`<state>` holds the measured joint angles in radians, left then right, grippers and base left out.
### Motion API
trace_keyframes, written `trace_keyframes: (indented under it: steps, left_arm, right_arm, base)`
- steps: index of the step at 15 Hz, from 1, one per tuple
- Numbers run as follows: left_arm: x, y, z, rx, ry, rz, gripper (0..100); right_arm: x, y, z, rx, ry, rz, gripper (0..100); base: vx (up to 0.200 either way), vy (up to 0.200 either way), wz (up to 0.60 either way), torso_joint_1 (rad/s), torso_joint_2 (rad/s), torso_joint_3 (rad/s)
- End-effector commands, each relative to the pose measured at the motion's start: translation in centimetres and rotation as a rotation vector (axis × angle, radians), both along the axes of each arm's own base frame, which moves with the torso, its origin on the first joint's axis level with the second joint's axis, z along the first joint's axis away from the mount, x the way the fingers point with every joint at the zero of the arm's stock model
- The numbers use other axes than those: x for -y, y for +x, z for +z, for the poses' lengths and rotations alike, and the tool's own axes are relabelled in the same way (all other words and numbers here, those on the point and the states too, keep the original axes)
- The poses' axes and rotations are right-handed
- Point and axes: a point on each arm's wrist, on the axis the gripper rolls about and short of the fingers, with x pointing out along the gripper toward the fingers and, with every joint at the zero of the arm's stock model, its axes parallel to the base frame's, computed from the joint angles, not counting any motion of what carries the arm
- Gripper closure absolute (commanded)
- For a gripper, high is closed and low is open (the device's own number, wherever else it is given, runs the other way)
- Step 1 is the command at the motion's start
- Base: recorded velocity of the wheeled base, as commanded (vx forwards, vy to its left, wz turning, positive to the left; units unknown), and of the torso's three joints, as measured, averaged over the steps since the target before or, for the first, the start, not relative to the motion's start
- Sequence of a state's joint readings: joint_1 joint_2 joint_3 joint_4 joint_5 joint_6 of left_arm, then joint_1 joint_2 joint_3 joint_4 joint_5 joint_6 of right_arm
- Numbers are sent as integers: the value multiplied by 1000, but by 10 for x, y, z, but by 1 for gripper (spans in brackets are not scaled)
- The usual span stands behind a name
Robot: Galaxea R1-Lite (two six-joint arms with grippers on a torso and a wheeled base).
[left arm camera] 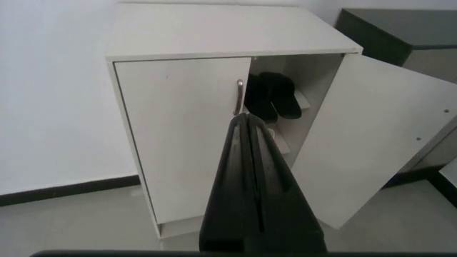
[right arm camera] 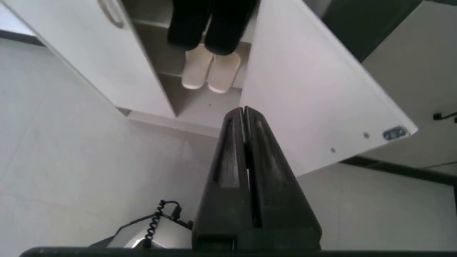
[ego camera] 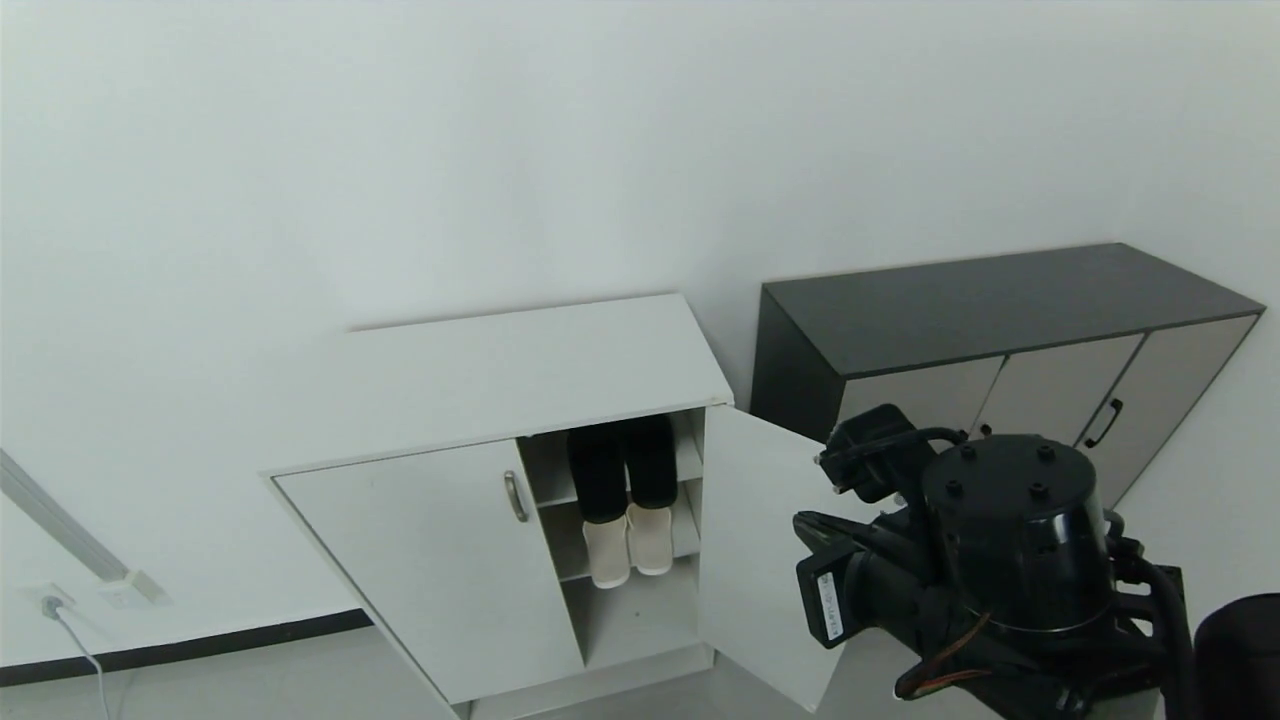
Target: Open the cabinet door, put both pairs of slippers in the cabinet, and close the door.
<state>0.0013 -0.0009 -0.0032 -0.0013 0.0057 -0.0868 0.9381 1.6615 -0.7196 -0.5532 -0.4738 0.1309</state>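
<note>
The white cabinet [ego camera: 500, 370] stands against the wall with its left door [ego camera: 430, 570] shut and its right door [ego camera: 760, 560] swung open. A black pair of slippers [ego camera: 622, 465] lies on the upper shelf, toes pointing out. A white pair of slippers [ego camera: 628, 545] lies on the shelf below. My left gripper [left arm camera: 244, 120] is shut and empty, held in front of the left door's handle [left arm camera: 239, 96], apart from it. My right gripper [right arm camera: 246, 111] is shut and empty, above the floor before the open compartment, near the open door [right arm camera: 321, 93]. Both pairs, white [right arm camera: 211, 71] and black [right arm camera: 211, 21], lie beyond it.
A dark cabinet with grey doors [ego camera: 1000, 300] stands to the right of the white one, close behind the open door. A wall socket with a cable [ego camera: 50, 603] sits low on the left wall. Bare floor lies in front of the cabinet.
</note>
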Motion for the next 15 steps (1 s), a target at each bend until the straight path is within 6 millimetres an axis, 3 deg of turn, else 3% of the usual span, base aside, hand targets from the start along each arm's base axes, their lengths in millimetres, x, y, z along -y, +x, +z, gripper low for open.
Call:
trace_keyframes:
  steps: [1, 6, 10, 15]
  left_arm:
    - [0, 0, 0, -1, -1, 1, 100]
    - [0, 0, 0, -2, -1, 1, 100]
    - [0, 0, 0, -1, -1, 1, 100]
    - [0, 0, 0, -1, -1, 2, 100]
  right_arm:
    - [0, 2, 0, -1, 0, -6, 100]
    - [10, 20, 6, 14, 17, -75, 100]
    - [27, 90, 8, 24, 57, -248, 100]
    - [41, 150, -13, 0, 37, -364, 100]
  base:
    - [-200, 0, 0, -12, -12, 7]
    - [0, 0, 0, 0, 0, 0]
    - [0, 0, 0, 0, 0, 0]
    - [0, 0, 0, 0, 0, 0]
